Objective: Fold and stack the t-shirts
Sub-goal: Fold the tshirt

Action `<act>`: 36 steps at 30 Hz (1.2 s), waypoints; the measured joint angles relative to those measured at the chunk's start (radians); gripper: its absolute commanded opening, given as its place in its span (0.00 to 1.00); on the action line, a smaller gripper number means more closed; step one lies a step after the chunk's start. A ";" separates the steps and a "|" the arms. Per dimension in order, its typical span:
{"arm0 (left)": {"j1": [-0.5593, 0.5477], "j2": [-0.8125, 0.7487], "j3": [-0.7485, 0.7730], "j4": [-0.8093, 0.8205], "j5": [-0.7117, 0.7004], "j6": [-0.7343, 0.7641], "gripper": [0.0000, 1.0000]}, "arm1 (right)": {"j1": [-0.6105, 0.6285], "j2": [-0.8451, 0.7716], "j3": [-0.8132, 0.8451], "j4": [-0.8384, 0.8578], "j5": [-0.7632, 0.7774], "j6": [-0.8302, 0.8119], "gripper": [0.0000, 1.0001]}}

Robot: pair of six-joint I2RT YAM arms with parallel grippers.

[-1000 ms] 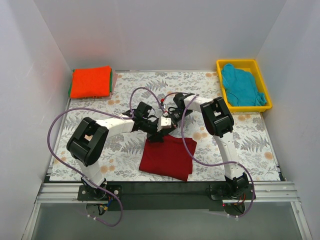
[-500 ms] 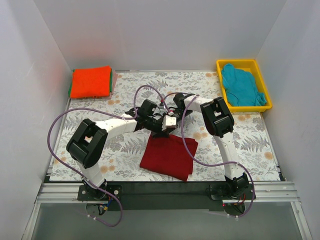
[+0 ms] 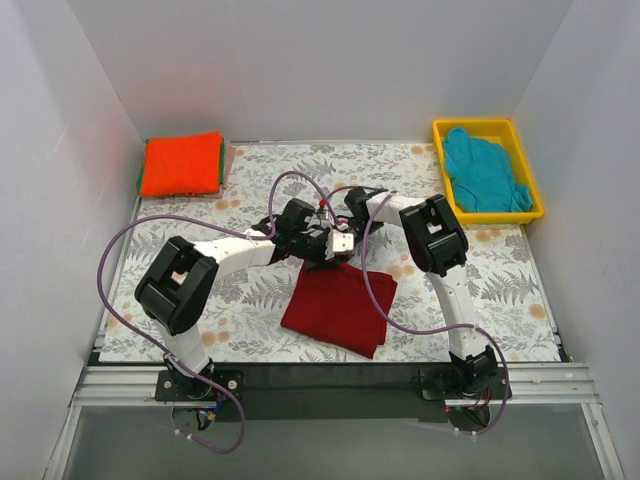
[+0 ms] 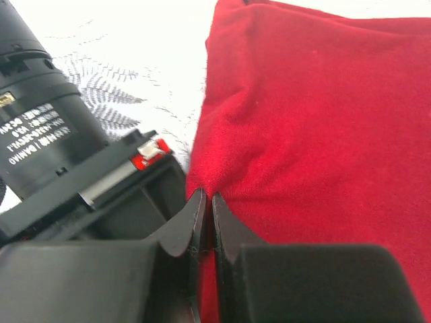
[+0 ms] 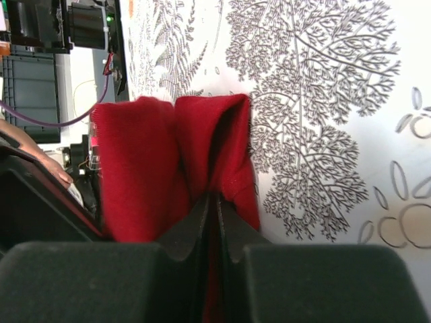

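Observation:
A dark red t-shirt (image 3: 338, 310), folded, lies on the mat in front of the arms. My left gripper (image 3: 318, 256) is shut on its far edge, as the left wrist view (image 4: 202, 202) shows, with the red cloth (image 4: 316, 121) spreading right. My right gripper (image 3: 338, 254) is shut on the same far edge beside it; the right wrist view (image 5: 215, 202) shows bunched red cloth (image 5: 175, 155) between the jaws. A bright orange-red t-shirt (image 3: 181, 163) tops a folded stack at the back left. A teal t-shirt (image 3: 483, 170) lies crumpled in the yellow bin (image 3: 524, 145).
The floral mat (image 3: 500, 290) covers the table. Green and pink cloth edges (image 3: 228, 158) show under the orange stack. White walls close in on three sides. Purple cables (image 3: 120, 250) loop over the arms.
My left gripper moved slightly right and toward the back with the red shirt's far edge; the shirt shifted with it.

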 measured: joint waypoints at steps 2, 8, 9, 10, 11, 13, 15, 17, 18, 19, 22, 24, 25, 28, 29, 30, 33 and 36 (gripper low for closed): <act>0.000 0.015 0.000 0.023 -0.008 -0.005 0.10 | 0.003 -0.002 0.000 -0.002 0.006 0.002 0.22; -0.012 0.014 0.002 0.019 0.010 -0.033 0.34 | 0.003 -0.058 0.040 -0.033 0.129 -0.017 0.51; -0.012 0.006 0.002 0.006 0.006 -0.038 0.37 | 0.001 -0.077 0.054 -0.036 0.179 -0.028 0.59; -0.008 -0.008 0.002 -0.008 0.006 -0.049 0.41 | 0.000 -0.097 0.069 -0.038 0.233 -0.045 0.61; -0.003 -0.024 0.002 -0.024 0.008 -0.057 0.42 | -0.001 -0.115 0.086 -0.043 0.280 -0.060 0.61; 0.008 -0.086 0.002 -0.060 0.018 -0.100 0.43 | -0.007 -0.144 0.119 -0.050 0.358 -0.089 0.62; 0.024 -0.173 0.002 -0.082 0.036 -0.154 0.46 | -0.025 -0.167 0.159 -0.065 0.419 -0.111 0.61; 0.051 -0.239 0.002 -0.089 0.053 -0.212 0.48 | -0.055 -0.197 0.175 -0.079 0.453 -0.129 0.60; 0.069 -0.268 0.002 -0.087 0.061 -0.242 0.48 | -0.074 -0.217 0.172 -0.094 0.465 -0.133 0.59; 0.090 -0.289 0.002 -0.084 0.069 -0.277 0.48 | -0.097 -0.244 0.158 -0.103 0.470 -0.135 0.58; 0.180 -0.283 0.003 -0.073 0.092 -0.383 0.50 | -0.174 -0.363 0.036 -0.111 0.476 -0.137 0.56; 0.247 -0.223 0.018 -0.080 0.099 -0.452 0.53 | -0.224 -0.457 -0.086 -0.128 0.472 -0.137 0.56; 0.272 -0.182 0.032 -0.083 0.100 -0.481 0.53 | -0.242 -0.500 -0.147 -0.135 0.473 -0.138 0.55; 0.329 -0.061 0.065 -0.092 0.097 -0.555 0.55 | -0.256 -0.566 -0.276 -0.162 0.480 -0.146 0.54; 0.335 -0.031 0.071 -0.096 0.097 -0.574 0.55 | -0.255 -0.569 -0.303 -0.164 0.481 -0.149 0.54; 0.336 -0.010 0.074 -0.100 0.096 -0.589 0.55 | -0.254 -0.569 -0.319 -0.165 0.484 -0.151 0.55; 0.331 0.043 0.085 -0.116 0.096 -0.626 0.55 | -0.254 -0.562 -0.354 -0.164 0.498 -0.152 0.55; 0.328 0.064 0.089 -0.122 0.097 -0.653 0.56 | -0.257 -0.553 -0.354 -0.153 0.507 -0.152 0.55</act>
